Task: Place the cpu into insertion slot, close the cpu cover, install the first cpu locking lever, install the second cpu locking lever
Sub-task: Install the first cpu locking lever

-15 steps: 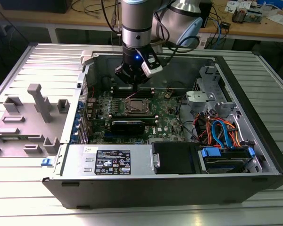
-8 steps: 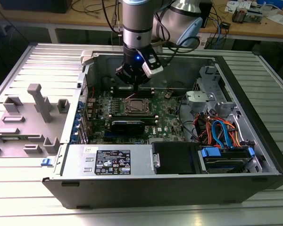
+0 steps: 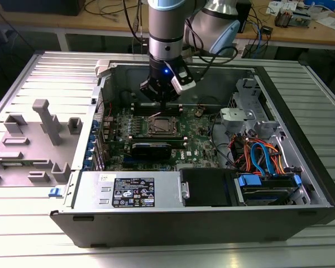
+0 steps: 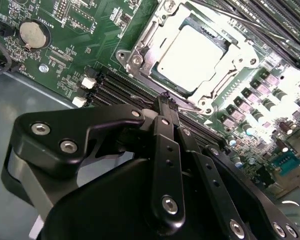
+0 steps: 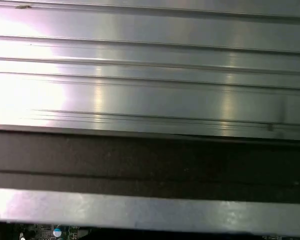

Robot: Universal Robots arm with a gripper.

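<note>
The open computer case (image 3: 251,72) leaves the way from above free over the green motherboard (image 3: 114,125), where the pincer (image 3: 163,104) hangs just beside the insertion slot (image 3: 163,126). Around that slot the room is tight: long black memory slots (image 4: 117,90) lie close on either side, with the case's back wall behind. Toward the exterior view's right, the drive cage (image 3: 240,120) and a tangle of orange and blue cables (image 3: 259,156) block passage, and the power supply (image 3: 131,190) walls off the near side.
</note>
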